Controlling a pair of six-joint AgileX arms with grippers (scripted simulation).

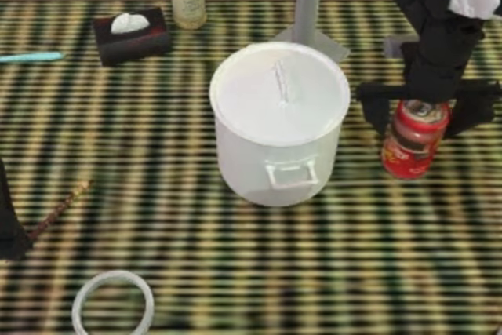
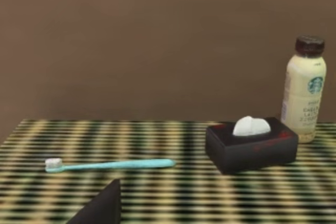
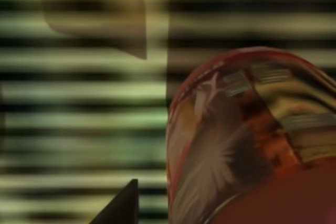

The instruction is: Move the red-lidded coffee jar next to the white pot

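Right gripper (image 1: 417,109) directly above jar (image 1: 412,140), fingers spread wide either side of lid, not touching. Jar upright on worktop (image 1: 235,272), right of pot (image 1: 279,125), small gap between. Left gripper (image 1: 9,225) parked at left edge, finger state unclear.

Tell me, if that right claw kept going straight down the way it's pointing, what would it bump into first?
Probably the red-lidded coffee jar: the right gripper sits right over its top, fingers straddling the lid. Below the jar is only the striped table.
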